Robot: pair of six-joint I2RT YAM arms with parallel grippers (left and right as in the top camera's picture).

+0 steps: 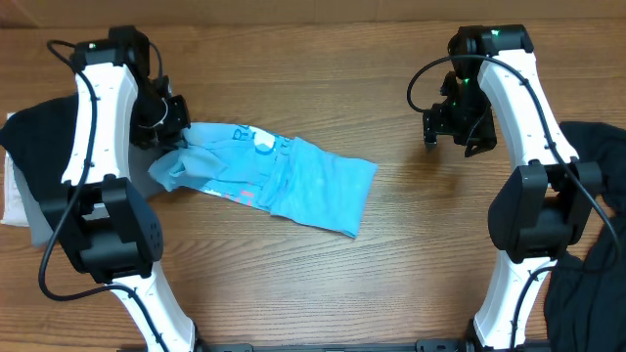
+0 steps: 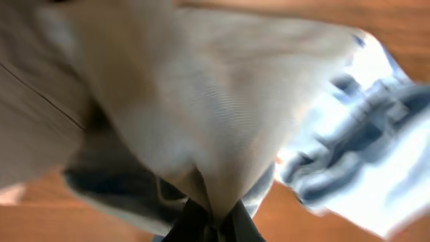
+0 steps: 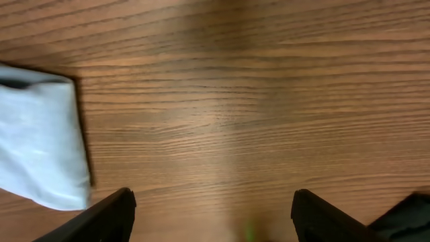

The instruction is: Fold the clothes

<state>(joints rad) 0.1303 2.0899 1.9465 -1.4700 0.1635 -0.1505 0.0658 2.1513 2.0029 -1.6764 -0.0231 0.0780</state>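
A sky-blue T-shirt [image 1: 284, 178] with white and pink lettering lies folded lengthwise across the table's middle. My left gripper [image 1: 174, 137] is shut on its left end, where the cloth bunches. In the left wrist view the pinched fabric [image 2: 222, 134] fills the frame and runs down into my closed left gripper [image 2: 213, 225]. My right gripper [image 1: 452, 137] hovers open over bare wood to the right of the shirt. The right wrist view shows its two fingertips [image 3: 107, 215] wide apart with nothing between them, and a corner of the shirt [image 3: 37, 141] at the left.
A pile of black, grey and white garments [image 1: 39, 166] lies at the table's left edge. More black clothes [image 1: 587, 244] are heaped at the right edge. Wooden tabletop [image 1: 411, 254] lies between the shirt and the right arm.
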